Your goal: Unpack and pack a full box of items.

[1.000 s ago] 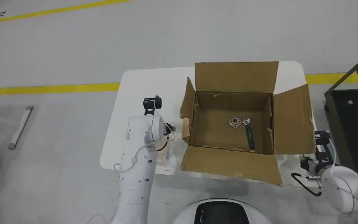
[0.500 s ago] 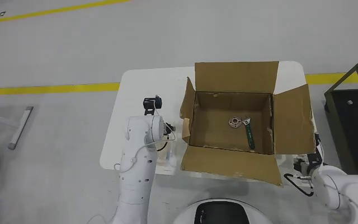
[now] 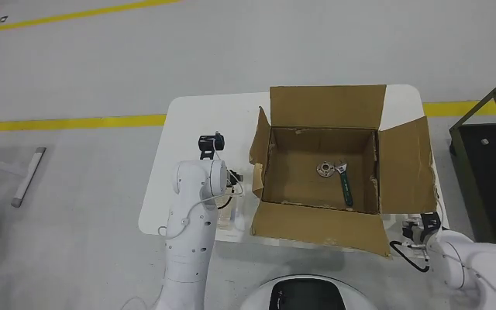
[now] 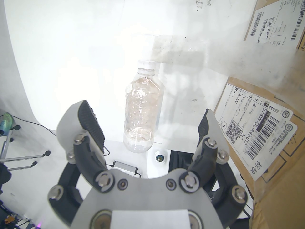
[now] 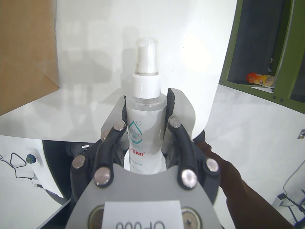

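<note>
Right gripper (image 5: 146, 98) clamps a clear, white-collared spray bottle (image 5: 145, 72) at the white desk's (image 5: 166, 24) edge, likely for setting down. Left gripper (image 4: 145, 110) hangs spread over a clear plastic bottle (image 4: 143, 91).

Open cardboard box (image 3: 328, 106); wrench (image 3: 343, 186), round fitting (image 3: 325, 168) inside

- My left gripper (image 4: 146, 115) and right gripper (image 5: 146, 98) have silver-grey shells and black ribbed pads.
- The water bottle (image 4: 142, 110) is clear, with a white cap.
- The spray bottle (image 5: 145, 120) is clear, with a white collar, a teal drop mark and red lettering.
- The cardboard box (image 3: 403, 163) is brown; its labels (image 4: 257, 132) are white with black barcodes.
- The adjustable wrench (image 3: 343, 188) has a green handle.
- The table (image 3: 194, 132) is white.
- The floor (image 3: 116, 62) is grey, with 2 yellow stripes (image 3: 77, 122).
- The cabinet (image 5: 238, 36) is olive green.
</note>
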Motion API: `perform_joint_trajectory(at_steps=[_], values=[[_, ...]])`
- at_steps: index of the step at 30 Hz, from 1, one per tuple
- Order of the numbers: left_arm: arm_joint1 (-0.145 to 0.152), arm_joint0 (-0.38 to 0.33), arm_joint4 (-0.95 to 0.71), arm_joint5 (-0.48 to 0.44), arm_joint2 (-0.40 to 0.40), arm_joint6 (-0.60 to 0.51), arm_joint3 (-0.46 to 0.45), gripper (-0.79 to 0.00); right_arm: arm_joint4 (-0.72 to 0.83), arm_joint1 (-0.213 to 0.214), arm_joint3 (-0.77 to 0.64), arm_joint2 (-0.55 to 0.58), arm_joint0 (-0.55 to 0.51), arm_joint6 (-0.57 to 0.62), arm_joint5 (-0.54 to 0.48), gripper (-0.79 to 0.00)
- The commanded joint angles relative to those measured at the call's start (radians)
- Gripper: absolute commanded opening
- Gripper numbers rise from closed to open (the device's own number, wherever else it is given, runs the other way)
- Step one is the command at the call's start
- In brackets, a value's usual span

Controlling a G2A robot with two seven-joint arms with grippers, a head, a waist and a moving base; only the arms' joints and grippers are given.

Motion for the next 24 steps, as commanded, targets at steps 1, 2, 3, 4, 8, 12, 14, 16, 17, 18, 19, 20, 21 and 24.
perform_joint_trajectory(at_steps=[1, 2, 3, 4, 8, 12, 14, 16, 17, 18, 19, 20, 21, 24], values=[[0.0, 0.0, 0.0, 0.0, 0.0, 0.0, 0.0, 0.0, 0.001, 0.0, 0.005, -0.001, 0.003, -0.003, 0.0, -0.736], [0.0, 0.0, 0.0, 0.0, 0.0, 0.0, 0.0, 0.0, 0.001, 0.001, 0.008, -0.001, 0.005, -0.003, 0.0, -0.727], [0.0, 0.0, 0.0, 0.0, 0.0, 0.0, 0.0, 0.0, 0.002, 0.001, 0.011, -0.002, 0.007, -0.004, 0.0, -0.711], [0.0, 0.0, 0.0, 0.0, 0.0, 0.0, 0.0, 0.0, 0.005, 0.001, 0.014, -0.002, 0.01, -0.007, 0.0, -0.696], [0.0, 0.0, 0.0, 0.0, 0.0, 0.0, 0.0, 0.0, 0.02, 0.001, 0.03, 0.003, 0.013, -0.017, 0.005, -0.57], [0.0, 0.0, 0.0, 0.0, 0.0, 0.0, 0.0, 0.0, 0.023, 0.002, 0.036, 0.005, 0.016, -0.019, 0.005, -0.542], [0.0, 0.0, 0.0, 0.0, 0.0, 0.0, 0.0, 0.0, 0.025, 0.003, 0.041, 0.007, 0.018, -0.021, 0.006, -0.514], [0.0, 0.0, 0.0, 0.0, 0.0, 0.0, 0.0, 0.0, 0.026, 0.004, 0.045, 0.008, 0.021, -0.023, 0.006, -0.459], [0.0, 0.0, 0.0, 0.0, 0.0, 0.0, 0.0, 0.0, 0.026, 0.004, 0.047, 0.007, 0.023, -0.023, 0.007, -0.449], [0.0, 0.0, 0.0, 0.0, 0.0, 0.0, 0.0, 0.0, 0.026, 0.004, 0.049, 0.007, 0.024, -0.024, 0.007, -0.44], [0.0, 0.0, 0.0, 0.0, 0.0, 0.0, 0.0, 0.0, 0.026, 0.004, 0.051, 0.007, 0.025, -0.025, 0.007, -0.431], [0.0, 0.0, 0.0, 0.0, 0.0, 0.0, 0.0, 0.0, 0.026, 0.005, 0.053, 0.006, 0.026, -0.026, 0.007, -0.416], [0.0, 0.0, 0.0, 0.0, 0.0, 0.0, 0.0, 0.0, 0.026, 0.005, 0.054, 0.006, 0.026, -0.026, 0.007, -0.409], [0.0, 0.0, 0.0, 0.0, 0.0, 0.0, 0.0, 0.0, 0.028, 0.006, 0.056, 0.006, 0.027, -0.025, 0.008, -0.409]])
